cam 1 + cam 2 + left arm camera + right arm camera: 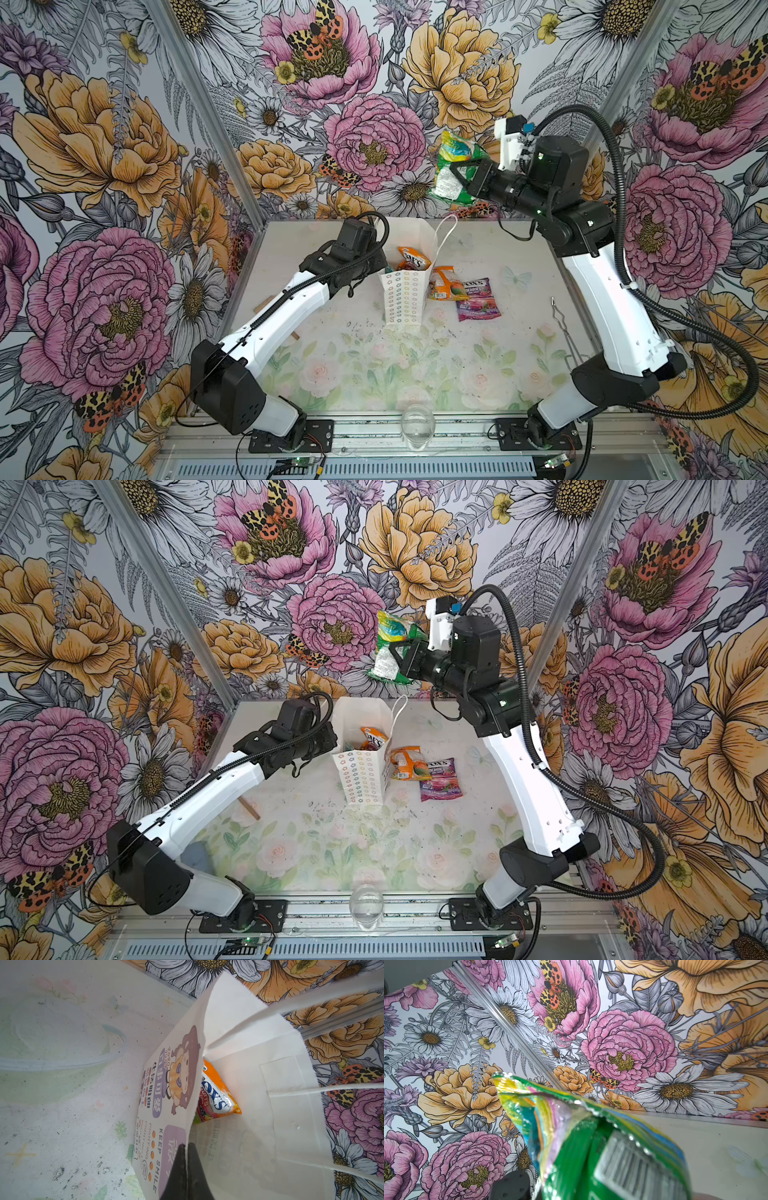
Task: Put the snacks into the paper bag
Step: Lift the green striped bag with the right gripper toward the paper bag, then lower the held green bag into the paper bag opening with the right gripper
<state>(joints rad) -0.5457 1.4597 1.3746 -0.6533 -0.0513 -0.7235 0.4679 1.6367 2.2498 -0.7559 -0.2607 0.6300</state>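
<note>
Green packet (pixel 453 149) glossy and crinkled, paper bag (pixel 401 295) matt.

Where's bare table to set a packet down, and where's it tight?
Free: the broad front patch between the paper bag and the glass; also between the purple packet and the thin metal tool. Tight: beside the bag, around the orange packet.

A tall white paper bag (pixel 401 296) with pastel flower outlines stands open on the desk (pixel 365 365), an orange glossy packet (pixel 412 260) inside, another orange packet (pixel 447 283) and a purple packet (pixel 478 300) flat beside it, a green packet (pixel 455 148) aloft.
</note>
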